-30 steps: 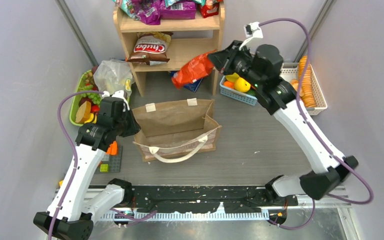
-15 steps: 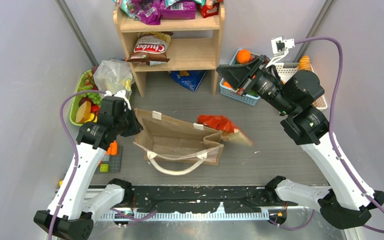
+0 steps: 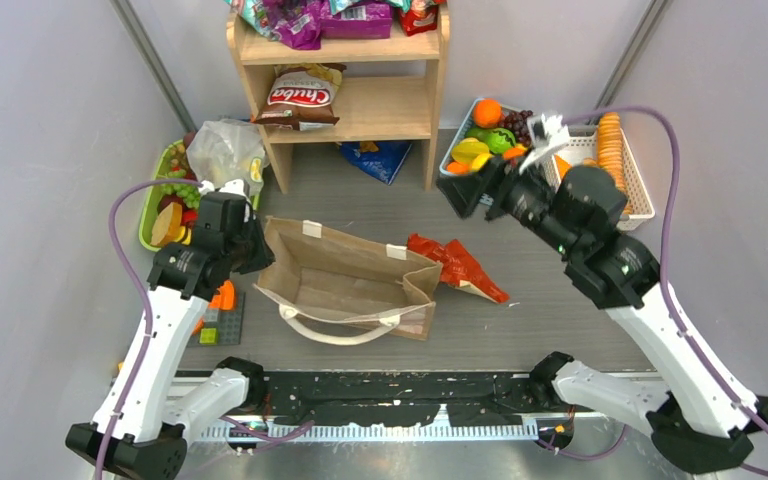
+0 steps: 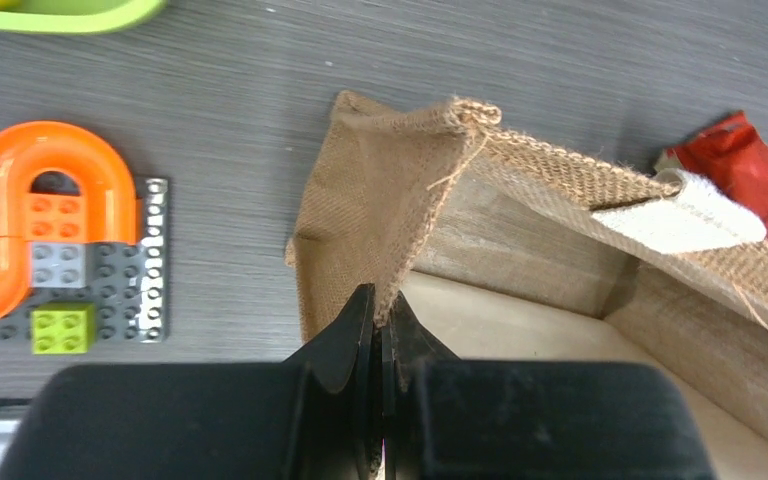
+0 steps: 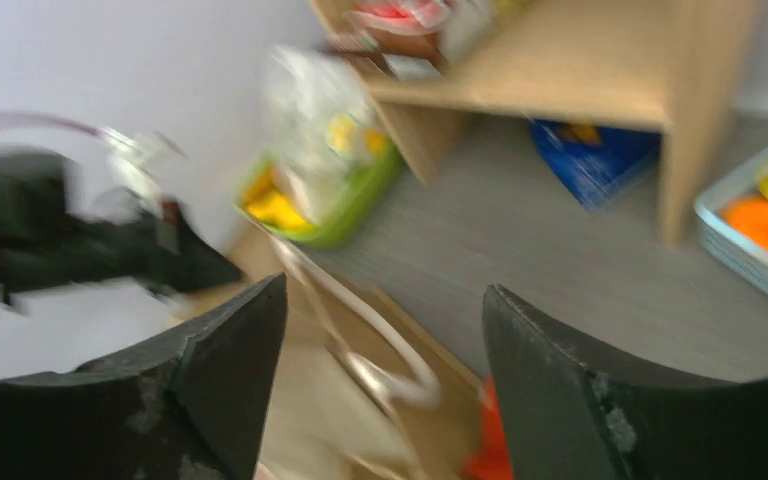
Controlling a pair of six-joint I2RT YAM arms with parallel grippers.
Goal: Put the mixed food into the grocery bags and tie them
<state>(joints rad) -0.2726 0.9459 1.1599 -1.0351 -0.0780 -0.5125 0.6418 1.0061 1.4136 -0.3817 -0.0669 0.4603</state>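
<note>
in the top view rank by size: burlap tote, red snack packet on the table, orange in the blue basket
1. tan burlap tote
2. red glossy snack packet
3. round orange fruit

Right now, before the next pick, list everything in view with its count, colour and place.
burlap tote: one, tan, floor centre
red-orange snack packet: one, floor, outside tote's right end
clear plastic bag: one, left of shelf
wooden shelf: one, pale, back
brown-white packet: one, middle shelf
purple packets: several, top shelf
blue packet: one, under shelf
green basket: one, far left
blue basket: one, right of shelf, fruit
white basket: one, far right
toy brick plate: one, grey, left of tote
left arm: one, white-black, jaws shut on tote's left rim
right arm: one, white-black, jaws open, empty
</note>
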